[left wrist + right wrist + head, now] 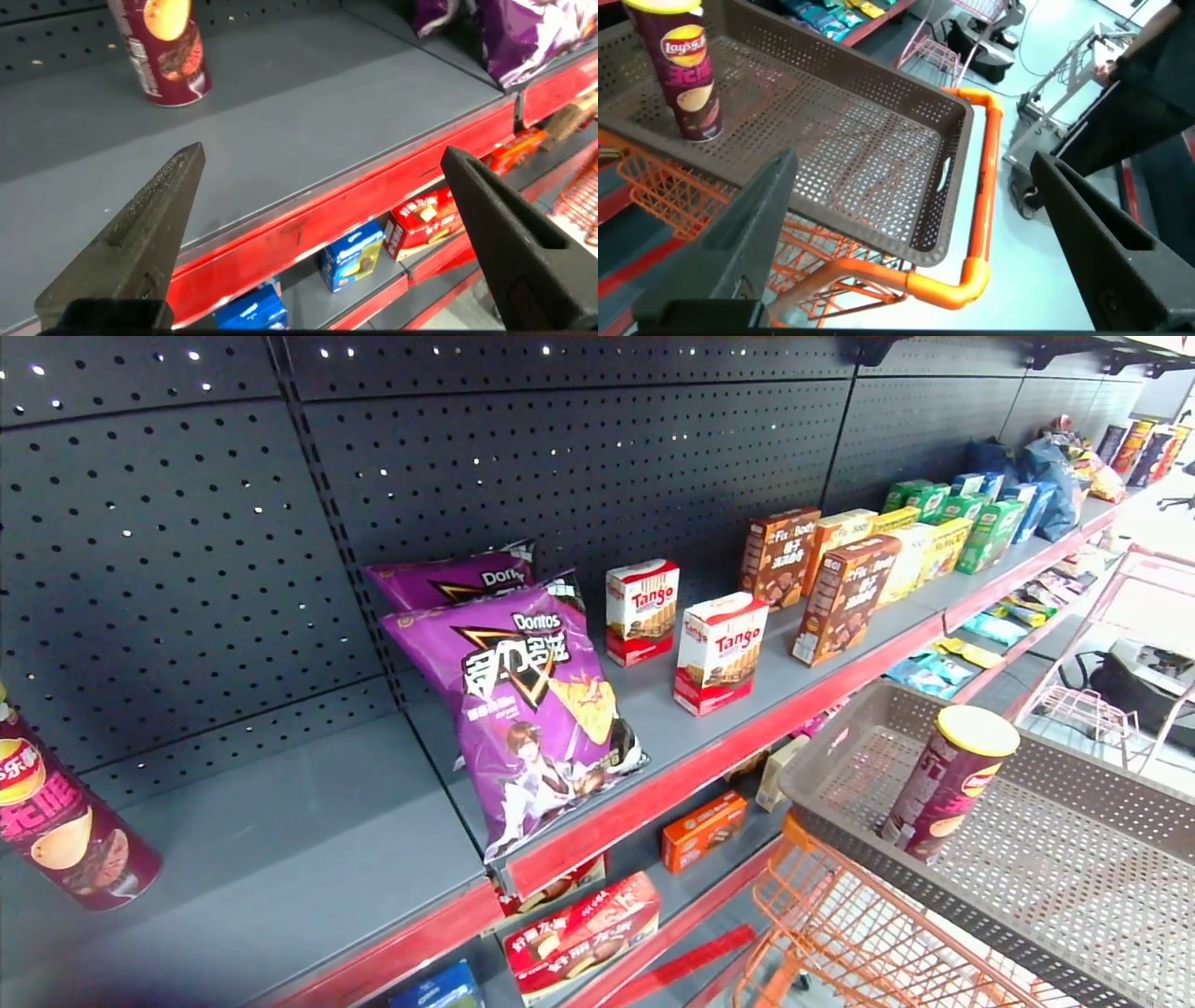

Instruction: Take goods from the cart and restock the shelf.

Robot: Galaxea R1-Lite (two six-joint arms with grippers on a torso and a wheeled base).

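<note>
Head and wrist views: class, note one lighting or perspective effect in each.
Head view: light pinpricks shine through the pegboard; the red shelf edge slants. Left wrist view: the open left end effector looms dark. Right wrist view: pale floor glares beside the basket.

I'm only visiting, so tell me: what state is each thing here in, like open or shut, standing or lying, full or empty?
Left hand: open, empty, over the shelf.
Right hand: open, empty, above the cart.
Can in the basket: upright, yellow lid on.
Can on the shelf: upright on its base.
Front purple bag: leaning back, lower end over the shelf's front edge.
Basket: holds that one can.
</note>
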